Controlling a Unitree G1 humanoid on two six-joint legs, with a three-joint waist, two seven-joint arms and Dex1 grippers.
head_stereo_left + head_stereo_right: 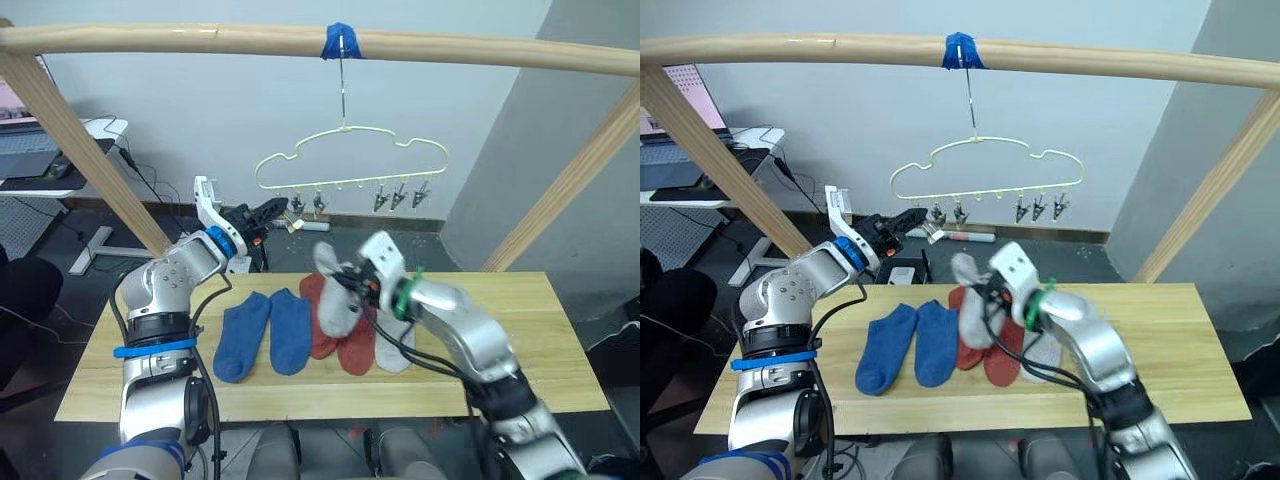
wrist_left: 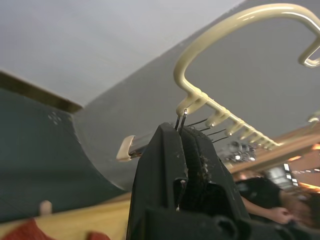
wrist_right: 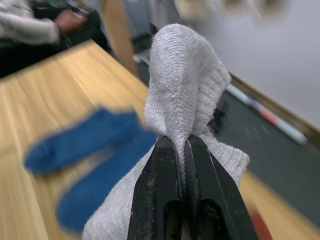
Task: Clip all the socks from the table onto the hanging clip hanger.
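Right hand (image 3: 182, 145) pinches grey sock (image 3: 182, 90); left apparently clamps clip (image 2: 181, 120).

Second grey sock (image 1: 398, 345) largely hidden behind right arm; blue socks (image 3: 95, 150) blurred in right wrist view; person (image 2: 265, 192) cut off by frame edge.

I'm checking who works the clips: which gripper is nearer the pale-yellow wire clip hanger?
Left. The left gripper is shut on a small metal clip at the pale-yellow wire clip hanger. The right gripper is lower, holding a light grey sock.
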